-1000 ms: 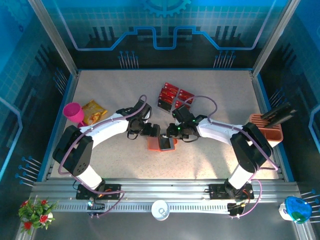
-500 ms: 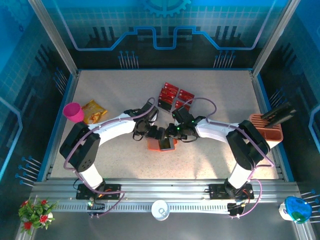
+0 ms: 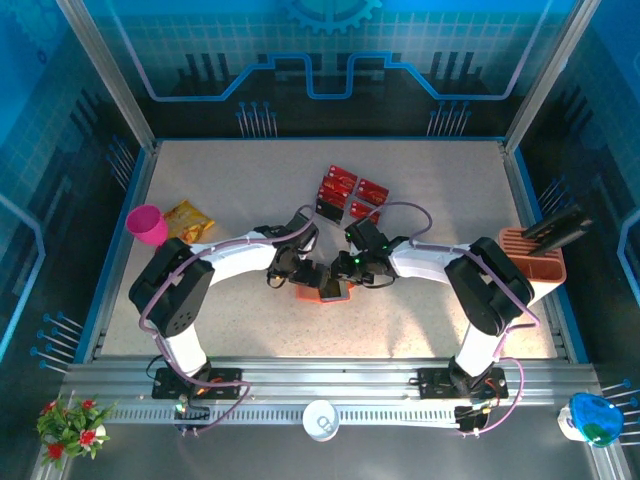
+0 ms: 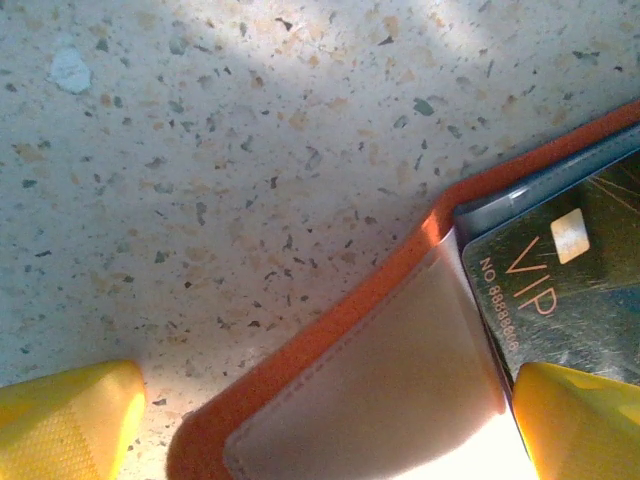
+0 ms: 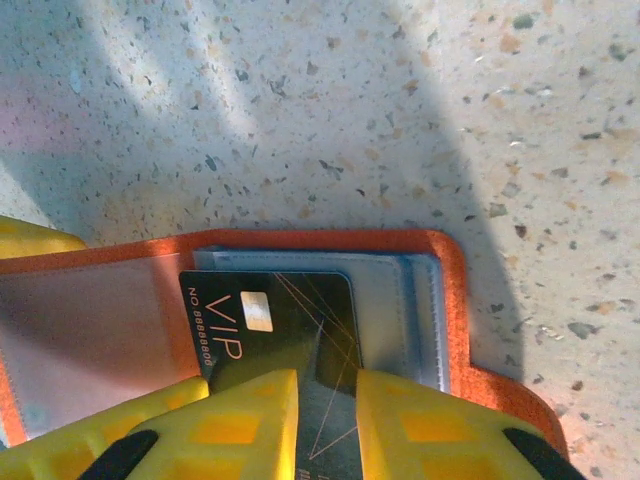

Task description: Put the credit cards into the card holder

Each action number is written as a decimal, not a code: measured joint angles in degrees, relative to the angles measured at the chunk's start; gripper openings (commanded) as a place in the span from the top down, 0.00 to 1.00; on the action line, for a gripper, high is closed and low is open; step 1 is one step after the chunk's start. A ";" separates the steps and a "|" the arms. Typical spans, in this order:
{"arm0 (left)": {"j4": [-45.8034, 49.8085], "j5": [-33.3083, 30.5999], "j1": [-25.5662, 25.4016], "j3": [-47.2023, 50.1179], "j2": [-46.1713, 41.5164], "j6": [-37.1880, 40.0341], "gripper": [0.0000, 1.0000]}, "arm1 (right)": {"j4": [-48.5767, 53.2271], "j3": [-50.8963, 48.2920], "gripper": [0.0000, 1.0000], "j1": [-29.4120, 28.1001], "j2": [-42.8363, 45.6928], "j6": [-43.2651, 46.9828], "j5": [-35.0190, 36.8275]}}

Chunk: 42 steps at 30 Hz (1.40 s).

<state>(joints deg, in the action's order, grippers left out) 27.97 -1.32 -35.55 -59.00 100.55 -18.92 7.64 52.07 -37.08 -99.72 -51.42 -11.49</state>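
Left pincer (image 4: 325, 420) has moved in, wide open, over corner of small orange folding wallet (image 5: 455, 300); right pincer (image 5: 327, 400) pinches dark shiny VIP card (image 5: 290, 320) on grey pockets; wallet can be held still for sliding card in

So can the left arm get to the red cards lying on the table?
Probably yes. The left gripper is open at the wallet corner, and the red cards lie just beyond it with only bare table between.

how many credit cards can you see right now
6: four red cards and one black card clustered on the table beyond the card holder, one dark VIP card partly in its pocket under the right gripper. Overlaps may hide more.
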 measured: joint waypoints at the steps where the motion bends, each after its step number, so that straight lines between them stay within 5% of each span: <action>1: -0.09 -0.15 -0.07 0.11 0.00 0.00 0.03 | -0.17 -0.02 0.69 0.04 0.00 -0.09 -0.04; 7: -0.83 -0.59 -0.13 0.72 -0.07 0.00 0.03 | -0.94 -0.39 0.59 0.24 0.02 -0.66 -0.42; 42: -3.56 -0.79 -0.13 2.73 -1.88 -0.22 0.03 | -6.45 -3.37 0.65 0.83 0.48 -2.62 -2.56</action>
<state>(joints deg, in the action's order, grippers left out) 24.40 -2.11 -35.68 -56.27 98.67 -19.14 1.19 48.71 -36.25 -99.24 -54.04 -14.04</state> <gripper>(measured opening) 0.973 0.361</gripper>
